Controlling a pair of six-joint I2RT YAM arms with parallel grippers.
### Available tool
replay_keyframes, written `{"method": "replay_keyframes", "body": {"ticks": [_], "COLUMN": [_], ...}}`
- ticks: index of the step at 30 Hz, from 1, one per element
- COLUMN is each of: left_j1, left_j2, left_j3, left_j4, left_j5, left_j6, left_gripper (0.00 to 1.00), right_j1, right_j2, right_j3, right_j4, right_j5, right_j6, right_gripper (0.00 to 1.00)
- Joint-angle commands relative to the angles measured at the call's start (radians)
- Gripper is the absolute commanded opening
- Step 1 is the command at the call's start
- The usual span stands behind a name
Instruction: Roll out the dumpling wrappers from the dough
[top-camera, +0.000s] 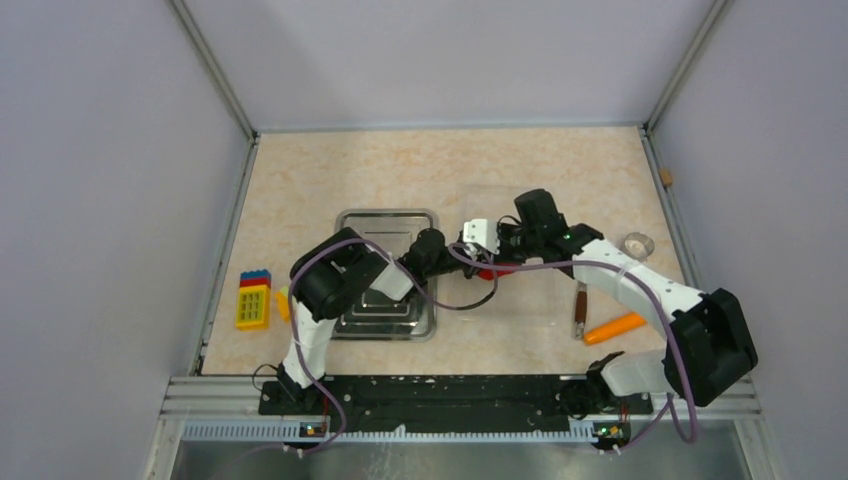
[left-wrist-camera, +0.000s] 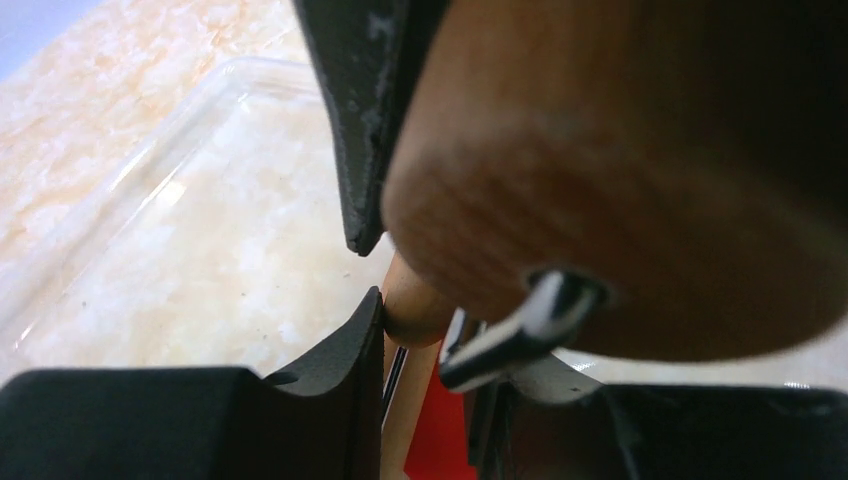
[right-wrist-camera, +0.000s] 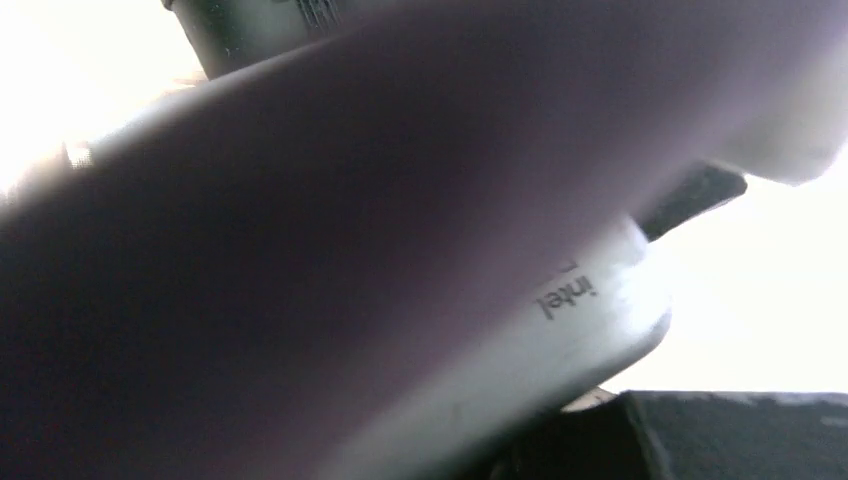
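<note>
The red dough (top-camera: 487, 270) lies on a clear plastic board (top-camera: 545, 215) at the table's middle, partly hidden by both grippers. In the left wrist view it shows as a red patch (left-wrist-camera: 443, 440) below the fingers. My left gripper (top-camera: 468, 256) (left-wrist-camera: 425, 320) is closed around a wooden rolling pin (left-wrist-camera: 610, 200), with its thin handle (left-wrist-camera: 412, 310) against the left finger (left-wrist-camera: 340, 380), right over the dough. My right gripper (top-camera: 508, 244) meets the left one above the dough. Its wrist view is mostly blocked by a purple cable. No round wrapper is in view.
A metal tray (top-camera: 345, 222) sits left of the board. Toy blocks (top-camera: 253, 298) lie at the far left. A knife (top-camera: 579, 310) and an orange carrot (top-camera: 614, 327) lie right of the board, and a small clear cup (top-camera: 637, 243) stands beyond them.
</note>
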Motion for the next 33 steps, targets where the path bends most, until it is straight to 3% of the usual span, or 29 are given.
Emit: {"method": "replay_keyframes", "body": {"ticks": [1, 8, 18, 28, 33], "left_j1": [0.040, 0.095, 0.225, 0.250, 0.283], "left_j2": [0.020, -0.006, 0.098, 0.130, 0.013], "left_j3": [0.073, 0.194, 0.517, 0.705, 0.615], "left_j4": [-0.285, -0.439, -0.653, -0.744, -0.743], "left_j5": [-0.029, 0.042, 0.245, 0.298, 0.255], "left_j6": [-0.176, -0.270, -0.517, -0.547, -0.587], "left_gripper": [0.00, 0.00, 0.00, 0.00, 0.19], "right_j1": [-0.002, -0.023, -0.065, -0.110, -0.112], "right_j2": [0.094, 0.145, 0.240, 0.356, 0.325], "right_j3": [-0.034, 0.025, 0.125, 0.333, 0.448], "right_j4": [-0.017, 0.064, 0.132, 0.143, 0.057], "right_j5": [-0.012, 0.056, 0.120, 0.160, 0.124], "right_j6": [0.072, 0.120, 0.143, 0.152, 0.229], "right_gripper": [0.00, 0.00, 0.00, 0.00, 0.00]}}
